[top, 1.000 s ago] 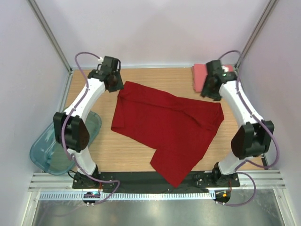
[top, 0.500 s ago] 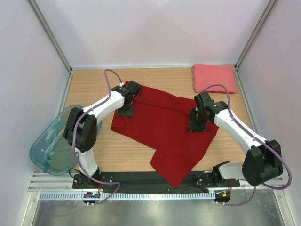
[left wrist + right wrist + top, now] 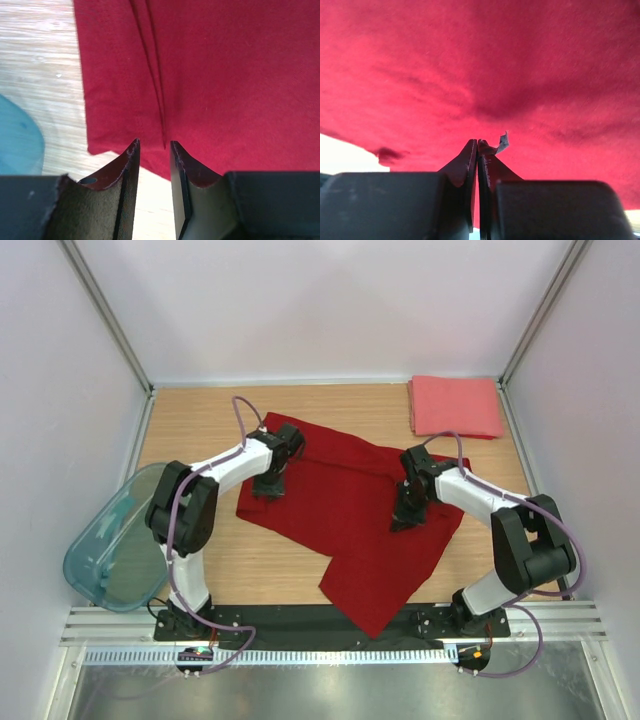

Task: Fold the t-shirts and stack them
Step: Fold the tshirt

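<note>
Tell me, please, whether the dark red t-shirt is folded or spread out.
Spread out, not folded: the dark red t-shirt lies in a broad, irregular shape across the table, creased in places but not gathered into a tidy rectangle.

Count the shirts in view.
2. A red shirt lies spread out, unfolded, in the middle. A pink shirt sits folded at the far right corner. No other shows, though one could be hidden under the red one.

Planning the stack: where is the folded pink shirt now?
Top external view: the folded pink shirt lies at the far right corner of the table, beyond the dark red shirt, not touching it.
</note>
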`<state>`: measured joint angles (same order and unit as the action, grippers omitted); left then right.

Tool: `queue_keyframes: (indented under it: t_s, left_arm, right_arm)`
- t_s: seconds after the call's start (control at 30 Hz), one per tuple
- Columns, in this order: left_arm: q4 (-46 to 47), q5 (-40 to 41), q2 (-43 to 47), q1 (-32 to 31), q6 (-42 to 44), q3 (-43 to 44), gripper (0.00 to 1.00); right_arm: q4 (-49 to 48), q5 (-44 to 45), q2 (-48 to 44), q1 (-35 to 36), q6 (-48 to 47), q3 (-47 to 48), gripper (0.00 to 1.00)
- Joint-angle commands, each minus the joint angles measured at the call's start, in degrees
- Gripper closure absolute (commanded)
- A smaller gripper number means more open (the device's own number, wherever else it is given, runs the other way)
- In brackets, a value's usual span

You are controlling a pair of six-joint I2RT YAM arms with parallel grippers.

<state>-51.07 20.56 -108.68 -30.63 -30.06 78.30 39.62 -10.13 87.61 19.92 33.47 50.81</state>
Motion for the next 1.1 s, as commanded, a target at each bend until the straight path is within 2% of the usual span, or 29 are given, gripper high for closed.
queue_keyframes:
  t_s: [0.0,0.17,0.37,0.53,0.73,0.77,0.83,0.93,1.0,1.03,1.07]
  left_arm:
    - [1.76,0.63,-1.61,-0.30,-1.31,-0.08,0.69]
    - [1.41,2.02,-3.99,-0.13,-0.96,0.18,0.72]
    - [-2.19,9.67,-3.99,1.45,-2.28,0.97,0.81]
    - [-6.14,15.99,-0.48,5.14,-4.47,3.25,0.89]
    - [-11.06,14.86,3.03,14.98,-9.31,8.70,0.83]
    - [-11.42,15.73,3.74,16.21,-9.48,9.41,0.79]
    - [-12.03,17.32,5.23,16.22,-9.49,11.07,0.75]
    - [-8.36,10.15,9.27,15.61,-6.86,11.53,0.71]
    - [-3.96,3.39,11.21,13.24,-4.57,9.25,0.61]
    - [-3.52,2.83,11.13,11.84,-4.30,8.71,0.57]
    - [-3.34,2.21,9.99,8.78,-4.13,8.19,0.47]
  right_arm:
    - [-2.44,2.57,0.45,0.20,0.19,-0.09,0.93]
    - [-2.79,6.61,1.51,0.12,2.29,-2.02,0.98]
    - [-1.74,12.39,2.03,0.20,5.46,-4.22,0.99]
    - [-0.68,15.14,2.03,0.12,6.78,-5.10,0.99]
    - [0.20,15.85,1.95,-1.02,6.70,-5.63,0.99]
    - [0.37,15.93,1.95,-1.03,6.43,-5.54,0.99]
    - [0.81,16.19,1.60,-1.11,5.99,-5.28,0.99]
    - [1.08,16.37,0.37,-1.03,4.85,-3.97,0.99]
    - [1.25,16.63,0.10,-1.11,4.24,-3.26,0.99]
    - [1.43,16.63,0.28,-1.03,4.14,-2.47,0.99]
    - [1.43,16.20,0.36,-1.11,3.97,-2.12,0.99]
